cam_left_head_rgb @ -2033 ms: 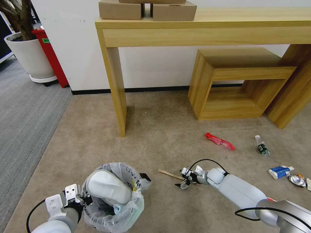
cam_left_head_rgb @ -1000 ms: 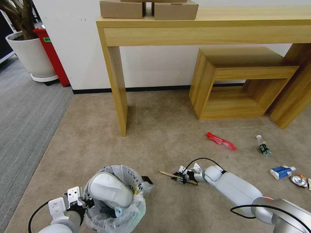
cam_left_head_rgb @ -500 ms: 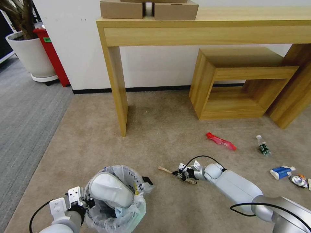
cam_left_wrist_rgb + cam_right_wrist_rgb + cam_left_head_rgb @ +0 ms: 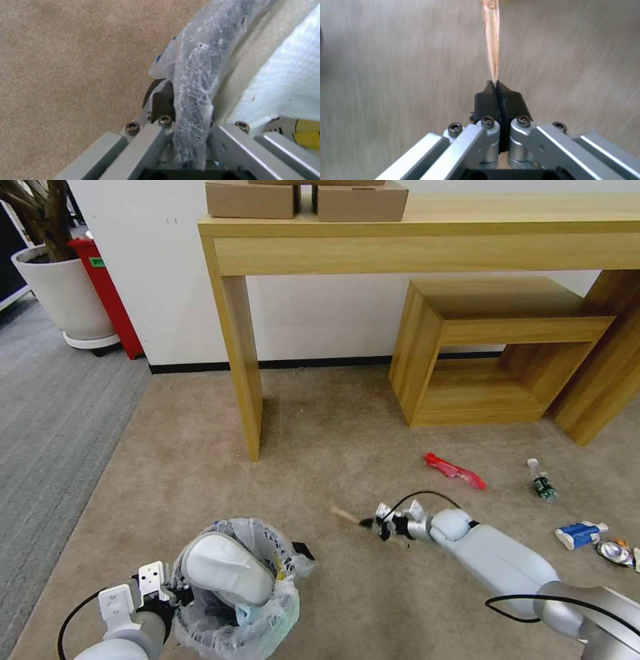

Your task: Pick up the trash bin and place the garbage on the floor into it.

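The right wrist view shows what the head view cannot: the right gripper (image 4: 496, 86) has its two black pads (image 4: 485, 100) pressed together around the middle of the wooden stick (image 4: 491, 42), which runs straight out from the tips over blurred beige carpet (image 4: 386, 75). In the head view the same gripper (image 4: 368, 523) sits low over the carpet (image 4: 320, 433), out in front of the robot and a little to its right, with the stick (image 4: 345, 515) pointing away toward the desk (image 4: 427, 240) leg.

The left wrist view shows the left gripper (image 4: 181, 140) clamped on the bagged rim of the trash bin (image 4: 196, 82), one finger (image 4: 160, 100) outside the crinkled plastic, white material and a yellow scrap inside. The head view places that gripper (image 4: 175, 597) at the bin's (image 4: 267, 623) left side, near the robot's base; a white slipper (image 4: 227, 570) fills the bin's mouth.

Still on the carpet, well to the right, lie the red wrapper (image 4: 453, 471), the small bottle (image 4: 541, 483), the blue-white packet (image 4: 579, 533) and the crushed can (image 4: 613, 551) at the view's right edge. Between bin and stick the carpet is open. The desk leg stands farther off, toward the wall, and the low wooden shelf (image 4: 493, 347) sits under the desk's right half.
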Tool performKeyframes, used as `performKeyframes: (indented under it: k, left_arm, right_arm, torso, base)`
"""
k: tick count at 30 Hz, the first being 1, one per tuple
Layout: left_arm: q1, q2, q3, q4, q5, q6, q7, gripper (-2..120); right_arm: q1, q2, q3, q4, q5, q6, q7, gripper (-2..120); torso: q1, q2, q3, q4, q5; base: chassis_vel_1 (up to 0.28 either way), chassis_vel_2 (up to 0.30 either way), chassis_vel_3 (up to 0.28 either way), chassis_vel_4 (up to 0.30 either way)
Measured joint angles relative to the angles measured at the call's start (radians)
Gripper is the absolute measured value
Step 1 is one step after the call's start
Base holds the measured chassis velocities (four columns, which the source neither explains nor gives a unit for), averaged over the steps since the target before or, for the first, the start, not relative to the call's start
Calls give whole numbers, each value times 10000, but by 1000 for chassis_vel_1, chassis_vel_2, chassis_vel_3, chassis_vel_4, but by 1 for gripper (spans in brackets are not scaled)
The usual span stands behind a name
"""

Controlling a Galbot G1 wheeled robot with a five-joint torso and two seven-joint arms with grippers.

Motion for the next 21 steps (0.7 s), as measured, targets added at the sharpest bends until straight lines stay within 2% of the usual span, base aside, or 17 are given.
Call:
performKeyframes:
  k: [2, 6, 7, 10, 15, 17, 21]
  left_arm:
    - [2, 30, -27, -19, -59, 1, -11, 0]
    - [-3, 150, -119, -164, -400, -36, -95, 0]
    - [-3, 150, -119, -164, -400, -36, -95, 0]
    - [-62, 131, -75, -165, -476, -73, -117, 0]
    - [-134, 86, -5, -116, -519, -79, -118, 0]
    - [-263, 39, 23, -72, -569, -93, -116, 0]
    - [-325, -44, 69, -26, -577, -95, -109, 0]
  right_arm:
    - [-71, -114, 240, 387, 211, 20, 29, 0]
    - [-540, -780, 1351, 2758, 1626, 164, 160, 0]
    - [-540, -780, 1351, 2758, 1626, 164, 160, 0]
    - [-806, -1100, 1720, 4106, 2869, 238, 14, 0]
    - [-898, -1191, 1774, 5004, 3944, 267, -340, 0]
    - [-881, -1142, 1653, 5904, 4941, 40, -419, 0]
    - [-739, -968, 1256, 6819, 5884, -353, -381, 0]
  torso:
    - [0, 0, 0, 0, 0]
    - [-1, 1, 0, -1, 1]
    - [-1, 1, 0, -1, 1]
    - [-1, 1, 0, -2, 0]
    - [-2, 1, 1, -1, 1]
    - [-2, 2, 0, -2, -1]
    - [-2, 2, 0, 0, -1]
  base:
    - [0, 0, 0, 0]
    - [0, 0, 0, 0]
    - [0, 0, 0, 0]
    - [0, 0, 0, 0]
    - [0, 0, 0, 0]
    - [0, 0, 0, 0]
    - [0, 0, 0, 0]
